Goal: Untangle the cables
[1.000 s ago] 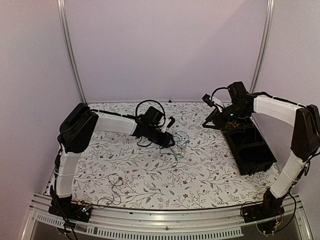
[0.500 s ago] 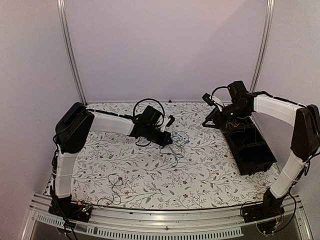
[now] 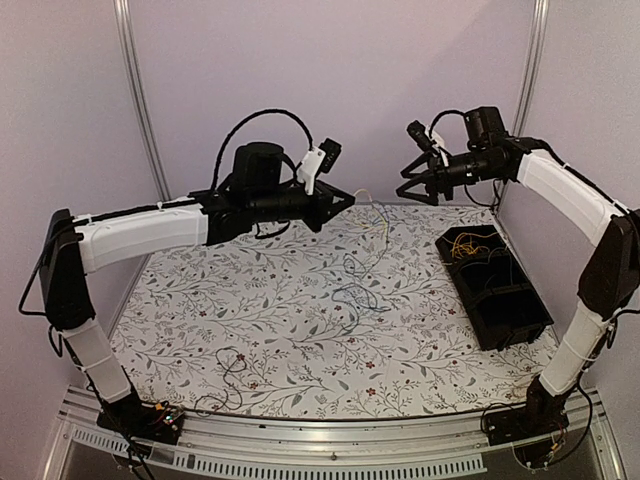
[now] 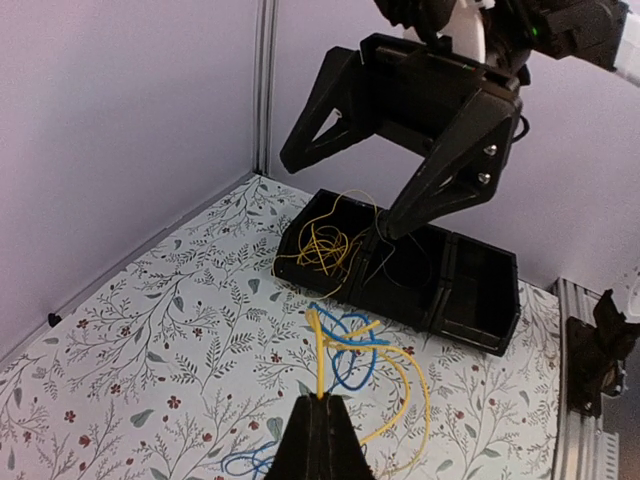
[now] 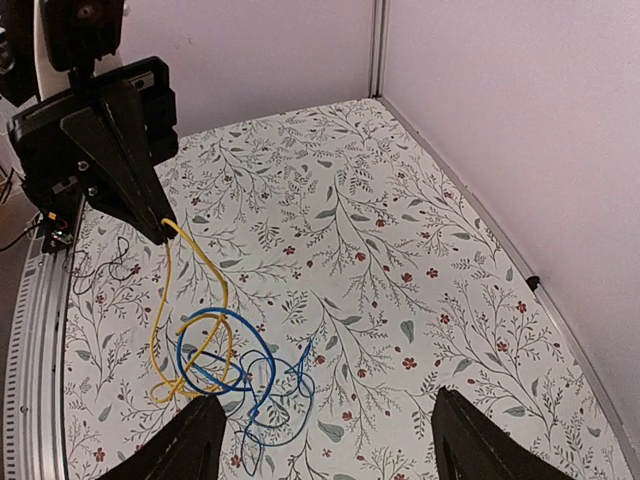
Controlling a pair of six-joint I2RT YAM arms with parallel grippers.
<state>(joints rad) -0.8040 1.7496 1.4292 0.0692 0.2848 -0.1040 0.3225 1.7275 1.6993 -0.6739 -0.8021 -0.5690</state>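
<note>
The cables (image 3: pixel 357 292) are a loose tangle of yellow and blue wires, hanging from my left gripper (image 3: pixel 348 199) down to the table mat. In the left wrist view the left gripper (image 4: pixel 320 402) is shut on the end of a yellow cable, and the cables (image 4: pixel 362 345) dangle in loops beyond its tips. My right gripper (image 3: pixel 410 184) hovers high at the back right, open, a short way right of the left gripper. Seen from the right wrist, the right gripper (image 5: pixel 330 450) is empty and the cables (image 5: pixel 215 345) hang near its left finger (image 5: pixel 195 445).
A black compartment bin (image 3: pixel 507 305) stands on the right of the floral mat, with thin yellow wires (image 3: pixel 470 244) in its far compartment. A dark thin wire (image 3: pixel 230 368) lies near the front left edge. Walls and metal posts close in the back and sides.
My left gripper shut on the yellow cable at the table and rose high toward the back, lifting the tangle. My right gripper lifted away from the bin and opened wider.
</note>
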